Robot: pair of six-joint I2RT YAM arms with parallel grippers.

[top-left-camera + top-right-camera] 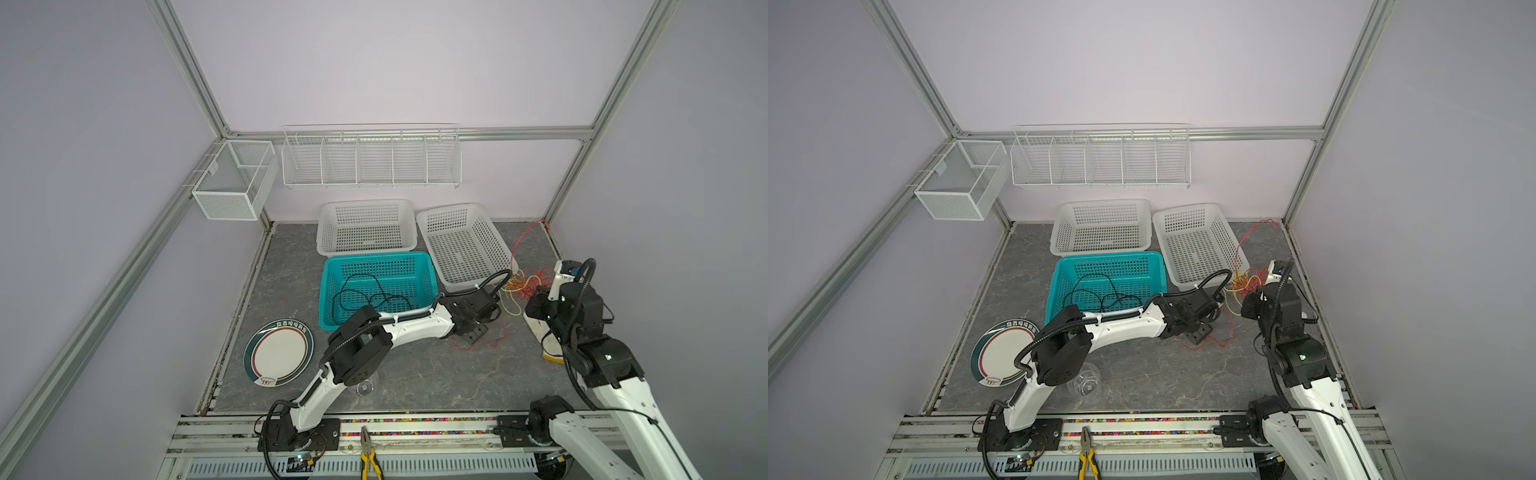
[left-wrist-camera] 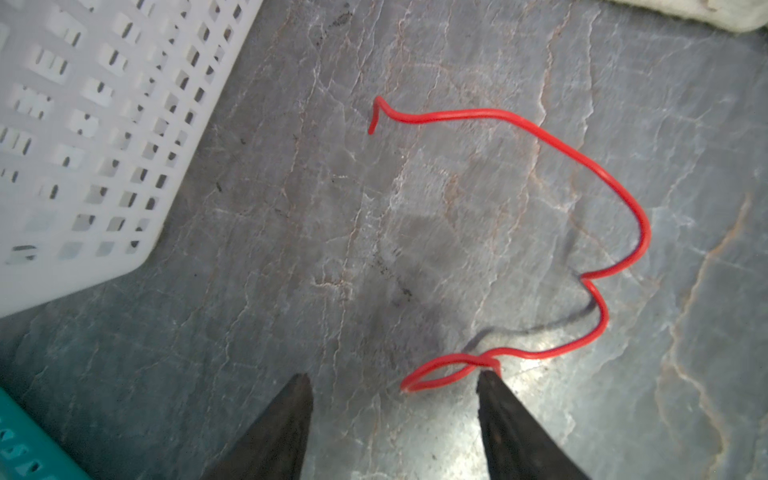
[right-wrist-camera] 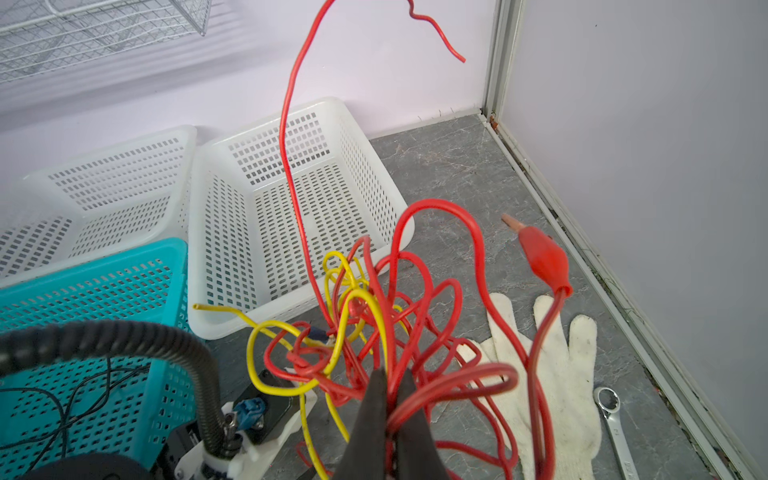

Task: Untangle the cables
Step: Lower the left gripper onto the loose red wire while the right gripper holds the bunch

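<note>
Two risks. The spread left tool (image 2: 395,376) may close beside the red cable (image 2: 645,237), missing it. The right tool (image 3: 390,386), pinching the tangle (image 3: 365,328), may tighten knots.

Open tabletop (image 1: 436,382) front and centre; teal basket (image 1: 374,266), white baskets (image 1: 451,220) and cable tangle (image 1: 525,286) close together behind.

Tabletop (image 1: 415,374), grey marble-look.
- Far centre: far white basket (image 1: 325,237); right white basket (image 1: 494,245) set beside it.
- Centre: teal basket (image 1: 376,254), placed just in front of far white basket.
- Near left: round plate (image 1: 277,353); clear glass (image 1: 1084,384) to its right.
- Centre-right: red cable (image 2: 540,133), part laid loose on surface.
- Right edge: white glove (image 3: 561,374), spanner (image 3: 615,424).
</note>
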